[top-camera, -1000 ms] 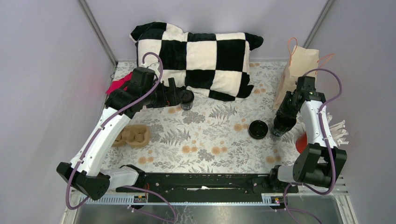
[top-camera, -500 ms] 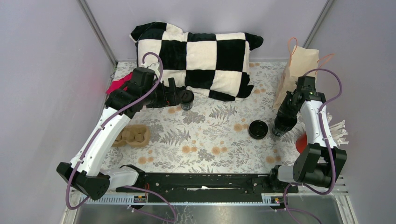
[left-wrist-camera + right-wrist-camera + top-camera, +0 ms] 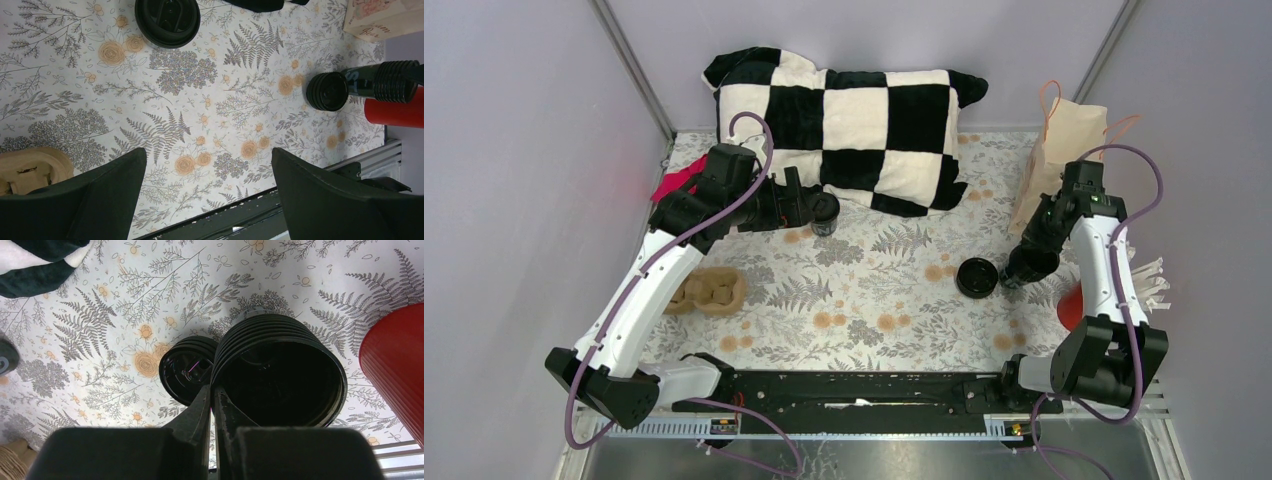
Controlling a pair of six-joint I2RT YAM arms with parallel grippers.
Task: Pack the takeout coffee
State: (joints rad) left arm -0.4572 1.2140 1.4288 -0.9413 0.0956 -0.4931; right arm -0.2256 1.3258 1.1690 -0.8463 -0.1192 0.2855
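One black lidded takeout coffee cup [image 3: 824, 212] stands by the checkered cushion, top-on in the left wrist view [image 3: 167, 20]. My left gripper [image 3: 802, 207] [image 3: 207, 152] hovers just short of it, open and empty. A stack of black lids stands at mid right. Right beside it is a stack of black ribbed cups [image 3: 280, 370] [image 3: 395, 80], tilted. My right gripper [image 3: 1021, 270] [image 3: 214, 390] is shut on the stack's rim.
A brown pulp carrier [image 3: 709, 292] [image 3: 30, 167] lies at the left. A red cup [image 3: 1069, 305] [image 3: 395, 365] with white straws [image 3: 1144, 280] sits behind the right arm. A paper bag [image 3: 1059, 150] stands at the back right, the checkered cushion [image 3: 854, 125] at the back.
My right gripper has closed on the cup stack's rim and shifted it slightly left, tilting it toward the nearby lids. The left arm has not moved.
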